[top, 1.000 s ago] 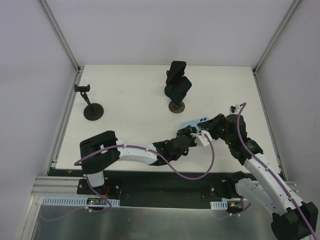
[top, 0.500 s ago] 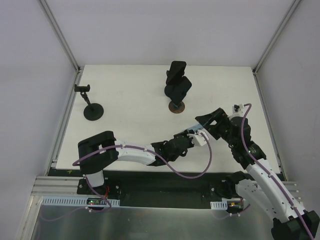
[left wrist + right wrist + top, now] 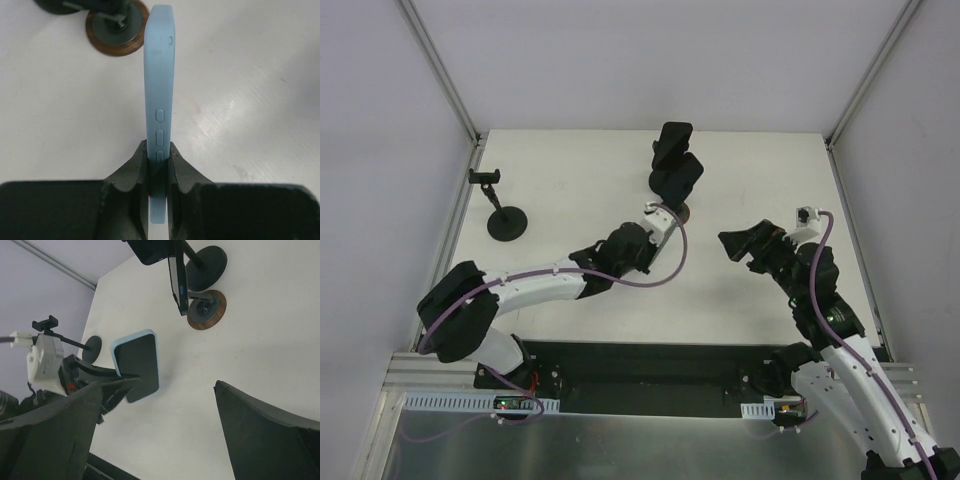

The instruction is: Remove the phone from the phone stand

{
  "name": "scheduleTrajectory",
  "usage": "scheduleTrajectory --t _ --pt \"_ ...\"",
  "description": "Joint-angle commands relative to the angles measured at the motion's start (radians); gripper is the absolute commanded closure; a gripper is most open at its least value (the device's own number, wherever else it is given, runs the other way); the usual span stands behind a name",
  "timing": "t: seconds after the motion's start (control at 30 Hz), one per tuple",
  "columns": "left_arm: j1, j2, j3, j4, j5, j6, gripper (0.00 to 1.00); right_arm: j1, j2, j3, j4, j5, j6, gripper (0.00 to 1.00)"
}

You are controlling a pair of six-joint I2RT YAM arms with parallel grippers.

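Note:
The phone (image 3: 159, 90), in a light blue case, is seen edge-on in the left wrist view, and my left gripper (image 3: 159, 150) is shut on its lower end. In the right wrist view the phone (image 3: 137, 365) shows its dark face and hangs above the white table, clear of every stand. From above, my left gripper (image 3: 640, 240) sits at mid-table, just short of the brown-based stand (image 3: 673, 212). My right gripper (image 3: 745, 245) stands wide open to the right of it, holding nothing. A small phone stand (image 3: 495, 205) with an empty clamp is at the far left.
Two taller stands at the back centre carry dark slabs: one on a black base (image 3: 205, 262), one on a brown disc (image 3: 206, 310). The brown disc (image 3: 116, 35) lies just ahead of the phone's tip. Walls close the table (image 3: 570, 290) on three sides.
My right gripper has opened, let go of the phone and risen a little. My left arm has carried the phone left and back toward the brown-based stand.

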Motion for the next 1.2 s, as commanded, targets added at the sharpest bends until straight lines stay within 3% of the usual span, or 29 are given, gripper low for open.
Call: scheduleTrajectory --t 0.0,0.1,0.33,0.47,0.63,0.87,1.17 --pt "0.165 -0.118 -0.025 -0.126 0.171 -0.207 1.0 -0.004 -0.027 0.045 0.013 0.034 -0.11 0.04" --pt "0.262 -0.138 -0.03 -0.201 0.245 -0.228 1.0 -0.004 -0.023 0.04 0.015 0.034 -0.133 0.04" --pt "0.698 -0.103 0.024 -0.401 0.599 -0.267 1.0 -0.004 0.002 0.039 0.015 0.008 -0.159 0.04" --pt "0.829 -0.013 0.125 -0.549 0.686 -0.238 1.0 -0.004 0.002 0.037 0.016 0.005 -0.174 0.04" --pt "0.918 0.099 0.251 -0.672 0.788 -0.201 1.0 -0.004 -0.013 0.025 0.015 0.005 -0.199 0.04" --pt "0.943 0.168 0.239 -0.708 0.777 -0.175 0.92 -0.006 -0.033 0.005 -0.002 0.025 -0.22 0.04" --pt "0.943 0.187 0.234 -0.715 0.788 -0.167 0.91 -0.006 -0.027 -0.003 -0.004 0.02 -0.216 0.04"
